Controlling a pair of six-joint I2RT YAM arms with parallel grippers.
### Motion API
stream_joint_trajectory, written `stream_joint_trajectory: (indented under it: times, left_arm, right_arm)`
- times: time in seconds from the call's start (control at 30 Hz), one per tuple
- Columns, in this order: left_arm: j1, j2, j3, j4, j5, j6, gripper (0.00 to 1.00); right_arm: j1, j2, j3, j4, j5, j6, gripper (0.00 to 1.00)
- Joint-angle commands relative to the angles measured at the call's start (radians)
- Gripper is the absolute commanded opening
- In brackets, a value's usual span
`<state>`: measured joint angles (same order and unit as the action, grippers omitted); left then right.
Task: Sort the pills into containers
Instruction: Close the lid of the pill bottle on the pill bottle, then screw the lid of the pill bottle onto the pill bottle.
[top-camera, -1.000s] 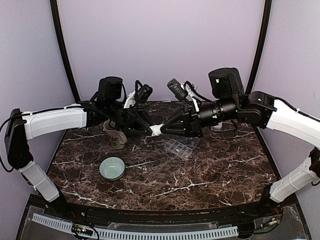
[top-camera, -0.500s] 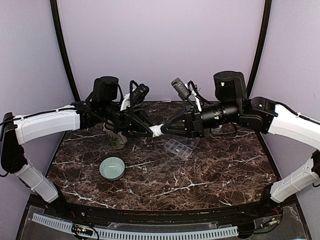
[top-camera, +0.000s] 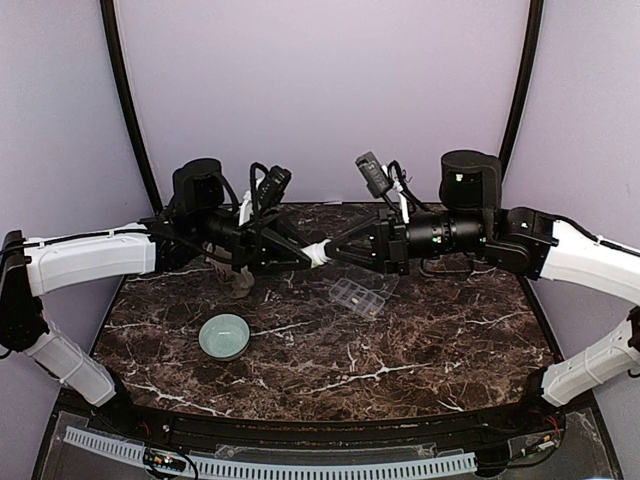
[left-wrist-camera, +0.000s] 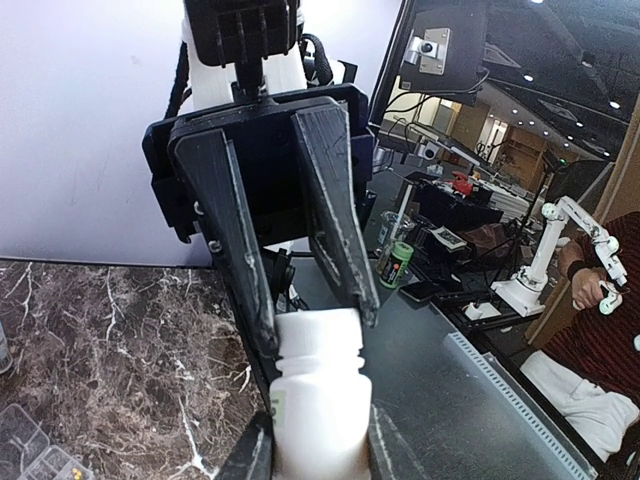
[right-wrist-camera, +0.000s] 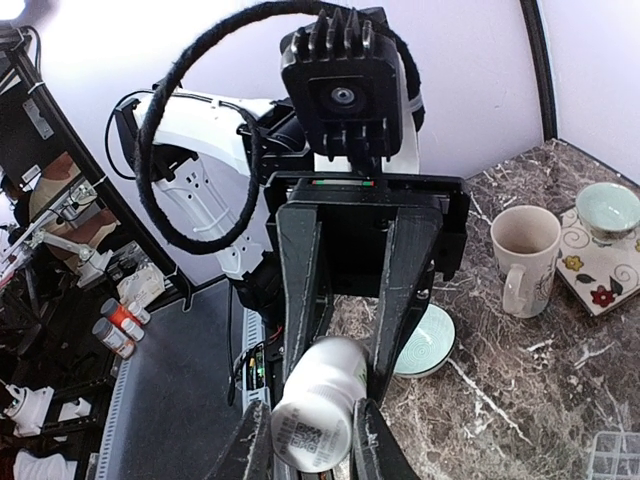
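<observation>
Over the last second both arms have stretched out flatter, elbows sliding outward, and the white pill bottle (top-camera: 319, 251) between them has risen a touch and edged toward the right arm's side. Now we have it hanging in mid-air, clamped from both ends. The left claw (left-wrist-camera: 318, 452) is closed on the bottle's body, its fingers pressed against either side. The right claw (left-wrist-camera: 316, 326) is pinched on the narrower cap end straight opposite, and the right wrist view confirms both pairs of fingers are tight on the plastic.

The clear pill organiser (top-camera: 357, 296) lies on the marble table (top-camera: 430, 340) beneath the right claw's fingers, a little to the near side and well below the bottle. From above we can see small pills in its compartments, but not how its lid sits. A pale green bowl (top-camera: 224, 336) sits below and nearer than the left claw, and a mug (right-wrist-camera: 522, 255) stands beneath that claw.

We judge the job to be barely started. The cap looks to be on, and we see small pills in the organiser's slots. This looks like the two-handed cap twist. What remains is opening the bottle, getting the pills out and sorting them into the compartments.
</observation>
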<state>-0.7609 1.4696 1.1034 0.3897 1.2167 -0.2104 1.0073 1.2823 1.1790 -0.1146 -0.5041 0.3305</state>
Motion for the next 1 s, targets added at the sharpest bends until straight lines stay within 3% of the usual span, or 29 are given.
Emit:
stream_joint_trajectory:
  times: [0.0,0.23,0.63,0.97]
  left_arm:
    - [-0.081,-0.003,0.055,0.284,-0.155,-0.087,0.00]
    - [-0.081,0.024,0.100,0.289,-0.064,-0.177,0.00]
    - [-0.081,0.038,0.144,0.317,-0.038,-0.313,0.00]
    - [-0.081,0.107,0.190,0.498,0.007,-0.543,0.00]
  right_arm:
    - [0.050,0.116,-0.055,-0.022,0.048,-0.050,0.11]
    - [0.052,0.103,-0.052,-0.044,0.066,-0.139,0.11]
    - [0.080,0.066,-0.033,-0.124,0.127,-0.278,0.10]
    - [0.090,0.024,-0.068,-0.114,0.149,-0.366,0.09]
